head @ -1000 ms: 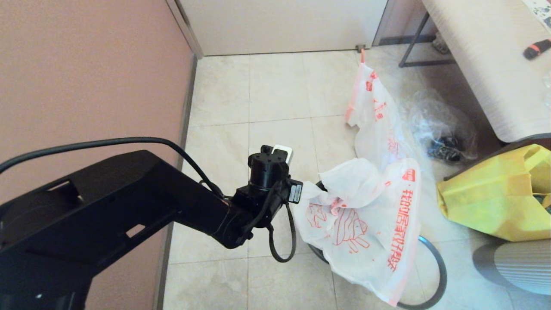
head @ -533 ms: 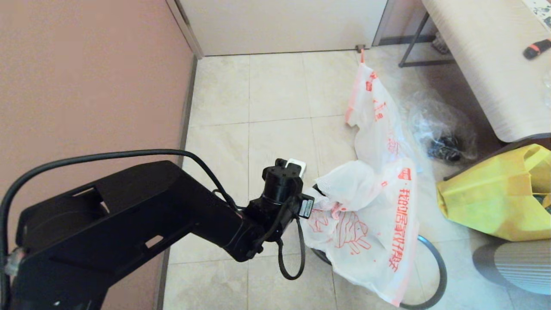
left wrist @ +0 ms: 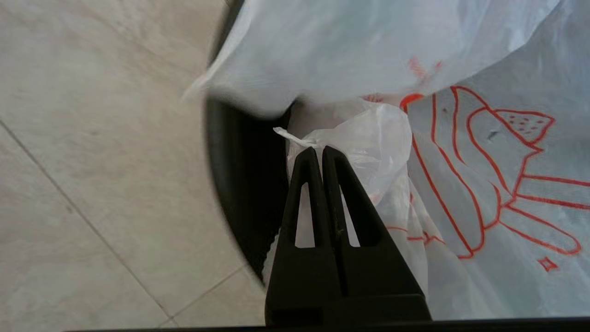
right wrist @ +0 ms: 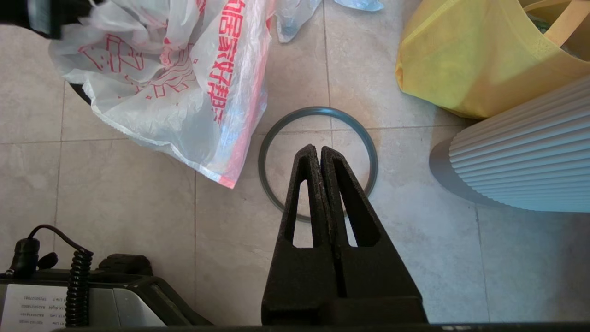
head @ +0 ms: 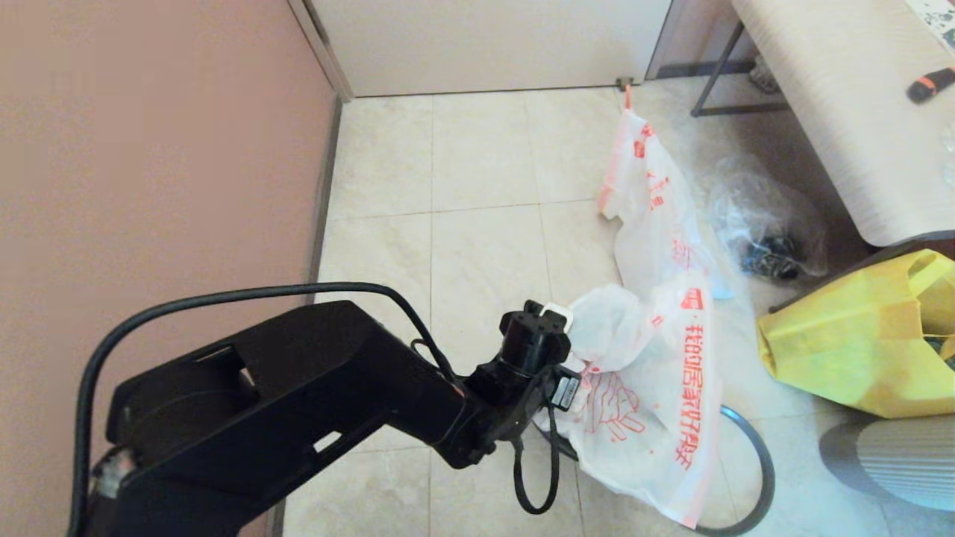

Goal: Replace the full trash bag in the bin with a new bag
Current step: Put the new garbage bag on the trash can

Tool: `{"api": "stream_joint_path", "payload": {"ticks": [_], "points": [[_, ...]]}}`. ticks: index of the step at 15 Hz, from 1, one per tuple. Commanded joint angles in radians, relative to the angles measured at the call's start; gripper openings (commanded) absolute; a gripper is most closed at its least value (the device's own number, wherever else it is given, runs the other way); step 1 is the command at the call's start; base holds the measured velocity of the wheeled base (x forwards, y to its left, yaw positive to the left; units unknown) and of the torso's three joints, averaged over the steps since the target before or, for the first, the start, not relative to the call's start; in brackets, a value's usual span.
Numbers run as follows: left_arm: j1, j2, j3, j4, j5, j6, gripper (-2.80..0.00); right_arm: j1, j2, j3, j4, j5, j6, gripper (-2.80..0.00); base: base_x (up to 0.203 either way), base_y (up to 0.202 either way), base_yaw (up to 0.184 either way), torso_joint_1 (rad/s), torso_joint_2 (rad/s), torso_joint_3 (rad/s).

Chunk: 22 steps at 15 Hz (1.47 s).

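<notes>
Fingers (left wrist: 318, 157) of your left gripper (left wrist: 319, 154) are pressed together, pinching a fold of the new bag (head: 656, 403) draped over the bin (left wrist: 239, 184). Pull hard and you may tear the film or tip the bin.

A home interior is shown, likely a corner by a doorway. Beige floor tiles (head: 485, 194) are seen running up to a pink wall (head: 149, 149) and a pale door (head: 485, 41). A wood-grain table (head: 843, 112) on dark metal legs is set at the right. A yellow tote (head: 850, 350), a clear bag (head: 768, 224) and printed white bags (head: 656, 216) are left lying on the floor, household clutter all round.
</notes>
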Motion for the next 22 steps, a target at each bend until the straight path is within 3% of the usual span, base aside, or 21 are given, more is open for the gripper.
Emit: {"api": "stream_joint_path", "payload": {"ticks": [1,6,11,13,19,22], "points": [[-0.011,0.059,-0.054,0.013,0.006,0.001,-2.8,0.0,0.001,-0.001,0.001,0.001,0.0,-2.8,0.0,0.0,0.0,0.0,0.0,0.0],[-0.045,0.212,-0.318,0.086,0.079,0.019,-2.8,0.0,0.001,0.001,0.001,0.001,0.0,-2.8,0.0,0.0,0.0,0.0,0.0,0.0],[-0.037,0.394,-0.639,0.285,0.146,0.078,-2.8,0.0,0.001,0.001,0.002,0.001,0.0,-2.8,0.0,0.0,0.0,0.0,0.0,0.0],[-0.024,0.436,-0.643,0.293,0.153,0.133,-2.8,0.0,0.001,0.0,0.001,0.001,0.0,-2.8,0.0,0.0,0.0,0.0,0.0,0.0],[0.018,0.42,-0.642,0.289,0.167,0.128,-2.8,0.0,0.001,-0.001,0.001,0.001,0.0,-2.8,0.0,0.0,0.0,0.0,0.0,0.0],[-0.049,0.276,-0.566,0.29,0.176,0.088,-2.8,0.0,0.001,0.001,0.001,0.001,0.0,-2.8,0.0,0.0,0.0,0.0,0.0,0.0]]}}
